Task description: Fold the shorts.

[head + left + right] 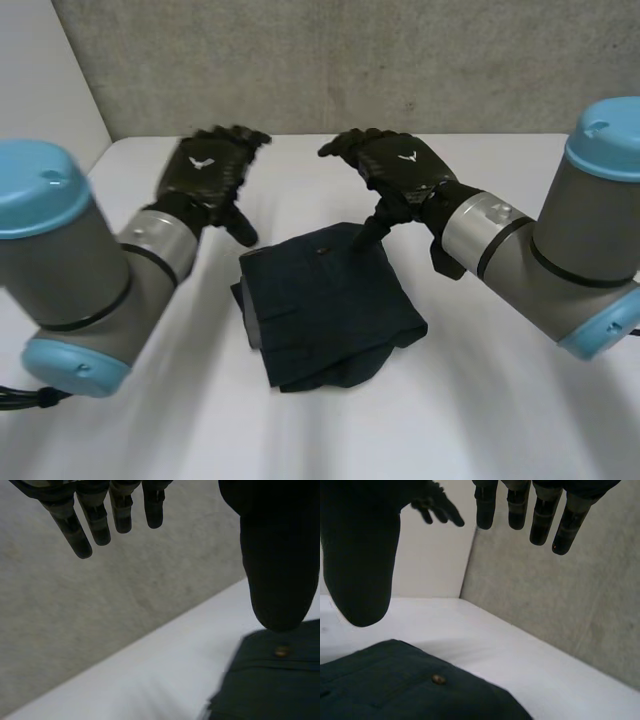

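The dark navy shorts (pixel 325 302) lie folded into a compact square in the middle of the white table (pixel 500 400), a small button (pixel 322 251) showing near the far edge. My left hand (pixel 208 172) hovers open to the left of the shorts, fingers (pixel 95 520) straight and apart from the cloth (pixel 270 680). My right hand (pixel 395 165) hangs open above the far right corner of the shorts, fingers (pixel 540 515) straight, its thumb (pixel 370 232) pointing down close over the cloth (pixel 395 685). Nothing is held by either hand.
A grey wall (pixel 400 60) runs along the table's far edge. A white panel (pixel 40 90) stands at the far left. White tabletop lies all round the shorts.
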